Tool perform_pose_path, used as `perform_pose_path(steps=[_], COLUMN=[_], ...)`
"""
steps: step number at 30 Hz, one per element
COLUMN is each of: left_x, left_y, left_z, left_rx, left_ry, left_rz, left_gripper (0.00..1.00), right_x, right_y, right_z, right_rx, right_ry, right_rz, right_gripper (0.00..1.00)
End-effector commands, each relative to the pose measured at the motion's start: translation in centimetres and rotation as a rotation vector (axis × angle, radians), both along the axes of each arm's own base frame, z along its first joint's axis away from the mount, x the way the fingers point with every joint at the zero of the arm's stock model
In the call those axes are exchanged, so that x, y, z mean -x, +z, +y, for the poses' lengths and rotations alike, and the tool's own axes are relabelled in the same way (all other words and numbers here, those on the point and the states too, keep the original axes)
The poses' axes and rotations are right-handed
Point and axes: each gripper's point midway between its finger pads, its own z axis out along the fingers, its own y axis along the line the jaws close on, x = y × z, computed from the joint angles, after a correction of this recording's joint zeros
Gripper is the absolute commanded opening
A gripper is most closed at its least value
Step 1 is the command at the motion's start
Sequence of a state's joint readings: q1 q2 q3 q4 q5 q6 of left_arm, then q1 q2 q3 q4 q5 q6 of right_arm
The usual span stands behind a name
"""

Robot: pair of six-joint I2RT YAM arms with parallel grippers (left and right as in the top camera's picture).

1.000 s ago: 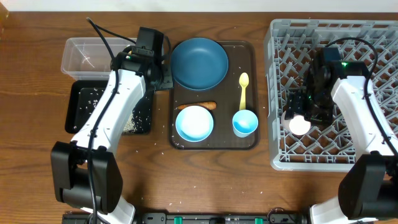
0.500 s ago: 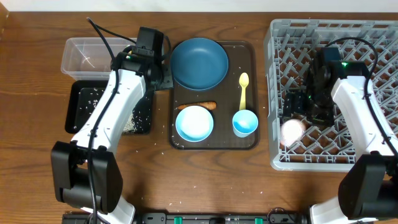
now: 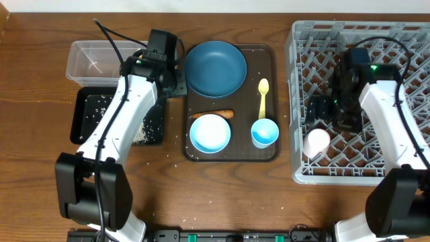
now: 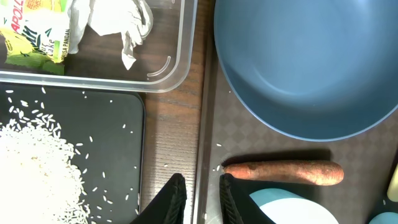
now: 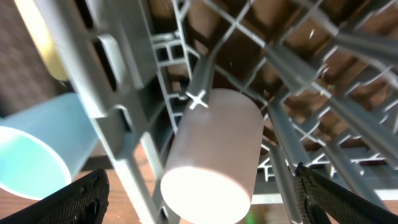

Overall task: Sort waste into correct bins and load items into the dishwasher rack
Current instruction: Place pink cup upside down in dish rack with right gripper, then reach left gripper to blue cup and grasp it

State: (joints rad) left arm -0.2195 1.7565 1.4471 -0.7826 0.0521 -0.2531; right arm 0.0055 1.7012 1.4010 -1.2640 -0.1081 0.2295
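Observation:
The pink-and-white cup [image 3: 316,142] lies in the front left of the grey dishwasher rack [image 3: 403,33]. My right gripper [image 3: 326,121] hovers just above it, open wide; in the right wrist view the cup [image 5: 214,149] sits loose between the spread fingers [image 5: 199,186]. My left gripper [image 3: 176,86] is almost shut and empty, over the brown tray's left edge [image 4: 202,180]. The carrot [image 4: 283,172] lies just right of its tips. The wrapper [image 4: 37,31] is in the clear tub [image 3: 77,50]. Rice [image 4: 31,168] lies in the black tray [image 3: 84,128].
The dark brown serving tray [image 3: 272,54] holds the dark blue bowl [image 3: 215,67], pale blue bowl [image 3: 210,133], light blue cup [image 3: 265,132], yellow spoon [image 3: 263,97] and carrot [image 3: 213,114]. Loose rice grains lie on the wood by the black tray.
The pink-and-white cup slid down and left out of my right gripper and settled on the rack floor. The right gripper drew back slightly. The left arm has not moved.

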Motion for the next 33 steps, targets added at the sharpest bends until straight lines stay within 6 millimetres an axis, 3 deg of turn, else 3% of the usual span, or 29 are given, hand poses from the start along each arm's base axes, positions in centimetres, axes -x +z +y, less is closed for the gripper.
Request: perform_pose_path(steps=[1, 3, 6, 11, 16, 20, 28, 33], left_x=[0.4, 0.9, 1.9, 5.2, 8.9, 10.2, 10.4, 8.8], left_y=[-0.5, -0.4, 0.1, 0.6, 0.2, 0.0, -2.6, -5.0], left_z=[-0.8, -2.2, -5.3, -10.3, -14.7, -17.6, -21.5, -20.8], left_rx=[0.013, 0.074, 0.186, 0.279, 0.242, 0.184, 0.128, 0.024], left_ry=[-0.078, -0.166, -0.338, -0.580, -0.775, -0.864, -0.859, -0.731], left_rz=[0.022, 0.031, 0.034, 0.066, 0.098, 0.068, 0.048, 0.054], left_gripper=[0.22, 0.22, 0.30, 0.44, 0.54, 0.61, 0.67, 0.67], right_x=[-1.8, -2.5, -3.4, -4.1, -4.1, -4.2, -4.2, -4.1], right_y=[2.4, 3.9, 6.2, 9.0, 9.2, 9.2, 9.2, 9.2], right_z=[0.0, -0.2, -0.3, -0.4, -0.4, -0.5, -0.5, -0.4], right_rx=[-0.005, -0.004, -0.004, -0.001, 0.003, 0.005, 0.007, 0.007], right_ry=[0.001, -0.001, -0.002, 0.012, 0.023, 0.031, 0.049, 0.054], right_rz=[-0.074, -0.107, -0.155, -0.210, -0.216, -0.219, -0.221, -0.217], right_gripper=[0.93, 0.93, 0.94, 0.97, 0.99, 0.99, 0.99, 0.99])
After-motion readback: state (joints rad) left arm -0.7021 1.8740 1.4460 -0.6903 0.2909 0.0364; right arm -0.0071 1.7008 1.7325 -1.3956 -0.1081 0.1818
